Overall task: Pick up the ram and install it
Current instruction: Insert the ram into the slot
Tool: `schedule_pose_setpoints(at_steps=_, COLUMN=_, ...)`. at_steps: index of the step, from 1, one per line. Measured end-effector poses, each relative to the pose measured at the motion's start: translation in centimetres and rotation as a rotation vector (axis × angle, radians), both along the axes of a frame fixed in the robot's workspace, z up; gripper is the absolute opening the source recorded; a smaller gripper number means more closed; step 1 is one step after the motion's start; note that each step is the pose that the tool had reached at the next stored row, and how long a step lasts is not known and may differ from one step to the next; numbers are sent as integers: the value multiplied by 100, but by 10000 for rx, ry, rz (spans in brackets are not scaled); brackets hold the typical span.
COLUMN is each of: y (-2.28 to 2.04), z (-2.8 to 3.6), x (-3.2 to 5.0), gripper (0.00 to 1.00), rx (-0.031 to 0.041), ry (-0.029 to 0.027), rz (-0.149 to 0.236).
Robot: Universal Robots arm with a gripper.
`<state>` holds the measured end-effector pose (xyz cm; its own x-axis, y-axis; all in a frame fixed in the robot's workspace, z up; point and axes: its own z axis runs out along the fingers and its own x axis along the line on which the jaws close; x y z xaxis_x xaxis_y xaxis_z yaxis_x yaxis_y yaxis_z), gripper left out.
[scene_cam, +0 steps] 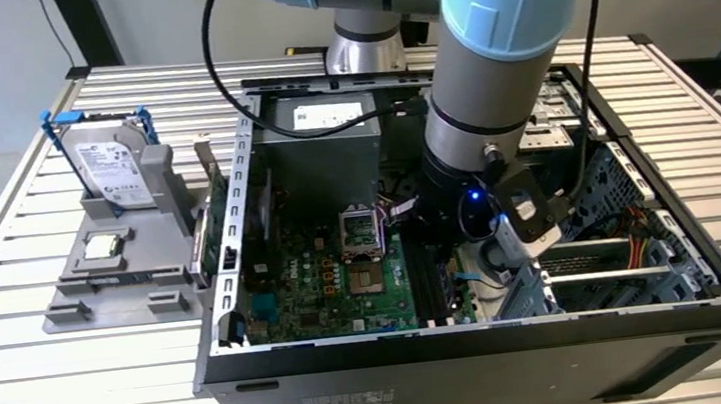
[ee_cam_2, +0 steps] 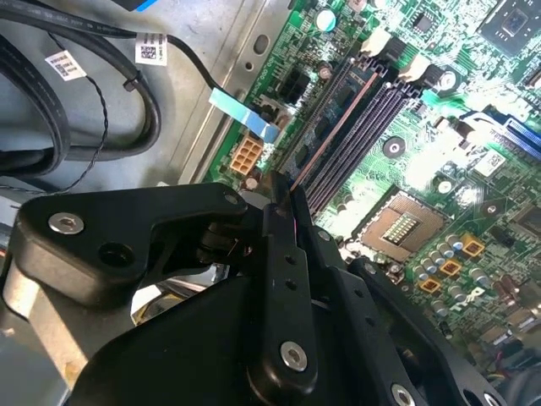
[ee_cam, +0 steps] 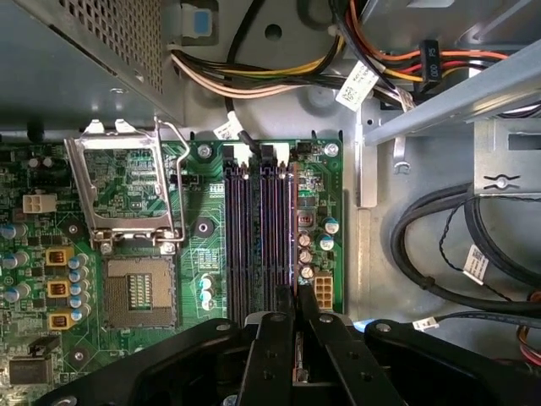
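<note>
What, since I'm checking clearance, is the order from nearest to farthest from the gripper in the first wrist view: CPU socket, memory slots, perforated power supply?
1. Memory slots, right at the gripper, which grips the ram.
2. CPU socket, off to one side.
3. Perforated power supply, beyond the socket.

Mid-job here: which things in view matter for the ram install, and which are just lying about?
For the job: the claw, shut on the ram, at the motherboard's memory slots.
Lying about: the hard drive and CPU chip on the grey stand; loose cables.
</note>
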<state>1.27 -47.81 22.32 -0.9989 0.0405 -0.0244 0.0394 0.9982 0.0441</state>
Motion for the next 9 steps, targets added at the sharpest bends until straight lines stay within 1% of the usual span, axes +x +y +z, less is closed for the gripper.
schedule_pose_setpoints(at_steps=1, y=-2, z=12, x=-5, gripper=0, rx=4, ry=-1, rz=44)
schedule_pose_setpoints(at_steps=9, y=-3, z=-11, x=-9, gripper=0, rx=-2, ry=21, rz=186)
